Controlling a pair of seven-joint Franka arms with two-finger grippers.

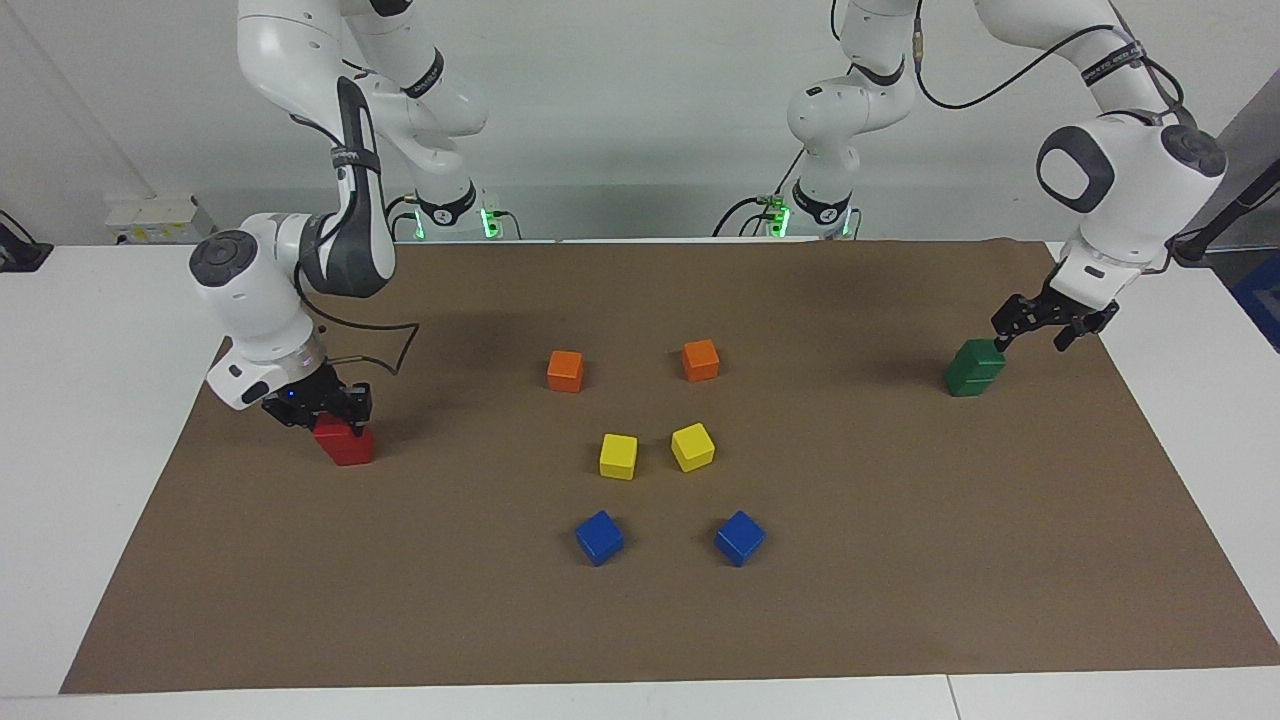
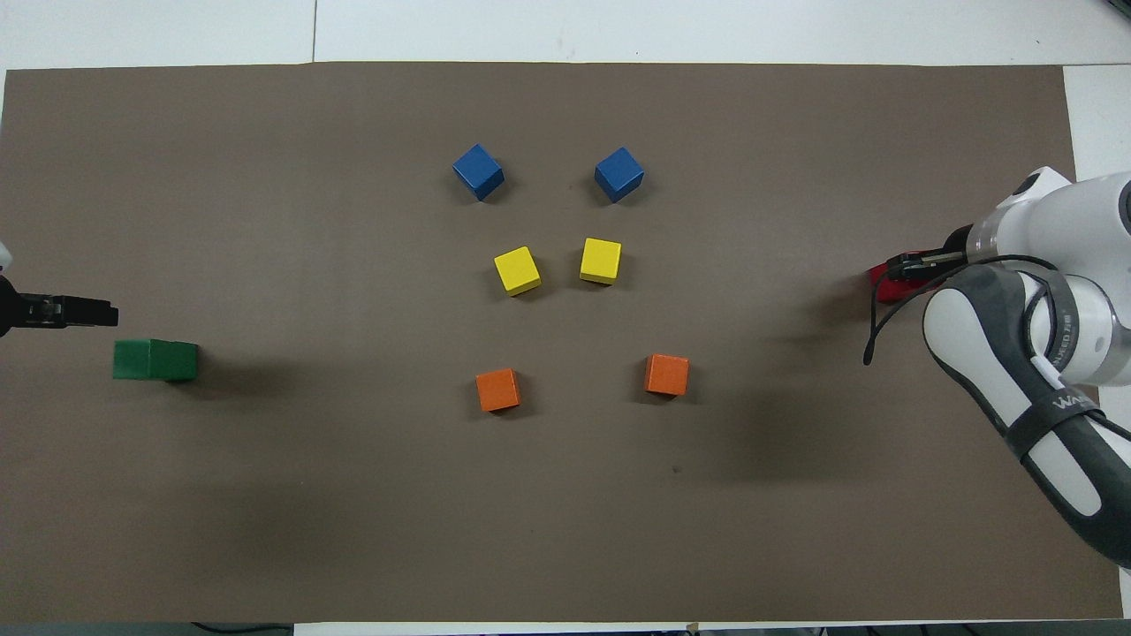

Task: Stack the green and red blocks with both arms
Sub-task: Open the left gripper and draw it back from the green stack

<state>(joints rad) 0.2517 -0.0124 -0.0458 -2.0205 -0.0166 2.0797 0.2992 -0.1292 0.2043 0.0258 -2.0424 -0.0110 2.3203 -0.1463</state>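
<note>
A brown mat [image 1: 900,600] is spread over the white desk [image 1: 90,420], and every cube stands on it.

Taking the pair of yellow cubes [image 1: 618,455] at the mat's middle as the landmark: two orange cubes [image 1: 565,371] are set nearer to the robots than the yellow pair, and two blue cubes [image 1: 599,537] are set farther from the robots than it, each pair spaced a little wider than the yellow one.

The green blocks [image 1: 975,367] are found well apart from the yellow cubes, toward the left arm's end of the desk; they are seen as a stack of two, one on the other. The left pincer [image 1: 1040,325] is held just above and beside the top of that stack, its fingers spread open and not touching the green surface as far as can be told.

The red blocks [image 1: 345,441] are found well apart from the yellow cubes, toward the right arm's end of the desk. They are seen as a red stack, its upper part largely covered by the right pincer [image 1: 330,412], which is lowered onto it. The fingers are seen around the upper red block, but whether they are pressed shut on it cannot be told. In the overhead view only a sliver of red [image 2: 884,274] is visible beside the right arm's wrist.
</note>
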